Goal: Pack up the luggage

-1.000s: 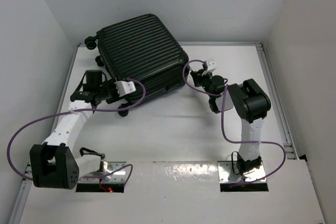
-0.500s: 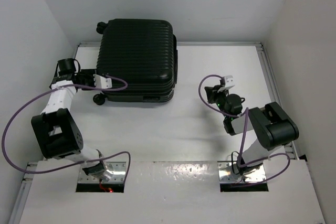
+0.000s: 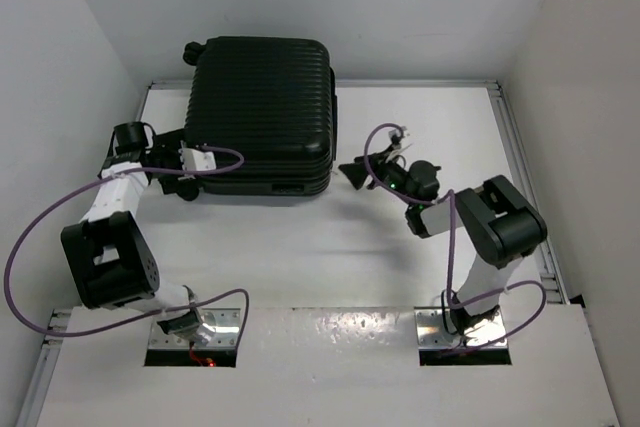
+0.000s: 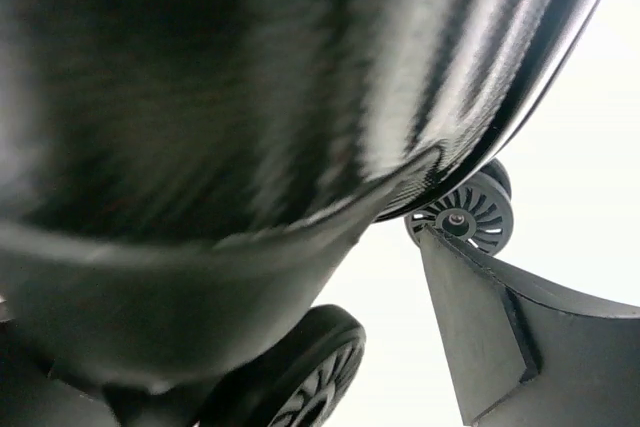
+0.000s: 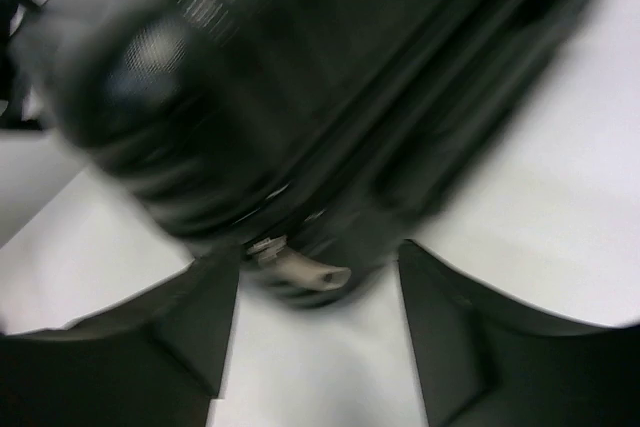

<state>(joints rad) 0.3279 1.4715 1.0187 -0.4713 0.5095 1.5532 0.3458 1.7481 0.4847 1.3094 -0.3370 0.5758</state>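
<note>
The luggage (image 3: pixel 262 107), a black ribbed hard-shell suitcase, lies closed and flat at the back left of the table. My left gripper (image 3: pixel 190 179) is at its near-left corner by a wheel (image 3: pixel 186 190), jaws open. In the left wrist view the shell (image 4: pixel 230 87) fills the frame, with two wheels (image 4: pixel 465 212) showing; one finger (image 4: pixel 500 337) stands wide to the right. My right gripper (image 3: pixel 352 173) is open just off the suitcase's near-right corner. A beige zipper pull (image 5: pixel 300 269) lies ahead between its fingers (image 5: pixel 215 317), untouched.
White walls close in the table (image 3: pixel 330 237) on the left, back and right. Purple cables (image 3: pixel 30 247) loop from both arms. The arm bases (image 3: pixel 465 322) sit at the near edge.
The suitcase has gone from askew to square on the table. My left arm swung left to its wheel corner. My right arm pulled back, then reached toward the suitcase. Both grippers have opened.
</note>
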